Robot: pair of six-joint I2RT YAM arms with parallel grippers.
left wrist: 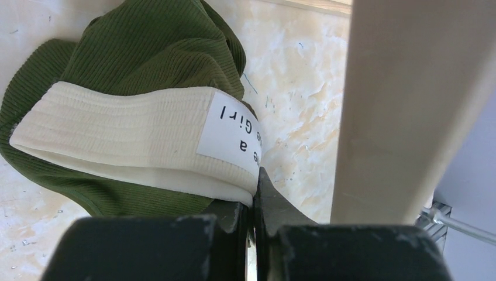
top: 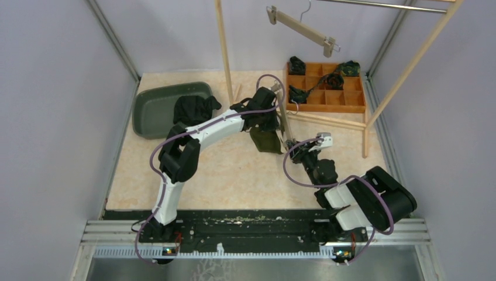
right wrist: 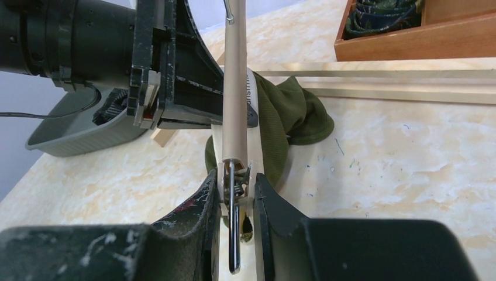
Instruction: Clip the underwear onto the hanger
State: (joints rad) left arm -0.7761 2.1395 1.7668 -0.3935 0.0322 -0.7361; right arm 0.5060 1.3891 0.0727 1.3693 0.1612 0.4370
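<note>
The left gripper (top: pixel 266 120) is in the middle of the table (top: pixel 234 175), and its fingers are closed on the olive green underwear (top: pixel 266 140). In the left wrist view the two black fingers (left wrist: pixel 275 205) meet tightly on the white waistband (left wrist: pixel 117 137), just at the end where a white label (left wrist: pixel 234 132) with black letters is sewn; the rest of the green cloth lies bunched on the table behind it. Just beside the garment is the pale wooden bar of the hanger (left wrist: pixel 403 105). The right gripper (right wrist: pixel 234 187) holds this hanger at its near end: its fingers are pressed from both sides on the metal clip (right wrist: pixel 233 234) there, with only a narrow gap that the clip fills. From this view the bar goes away from the camera, passing over the waistband and next to the left gripper. The clip seems to be touching the waistband, but I cannot tell if the cloth is already inside it, because the fingers cover that place. At the far side of the table, a wooden tray (top: pixel 327 107) with compartments holds some dark folded garments. A grey-green bin (top: pixel 152 114) on the left has a black garment (top: pixel 193 108) lying over its edge. A second hanger (top: pixel 303 27) hangs tilted on the rack (top: pixel 224 47) above.
</note>
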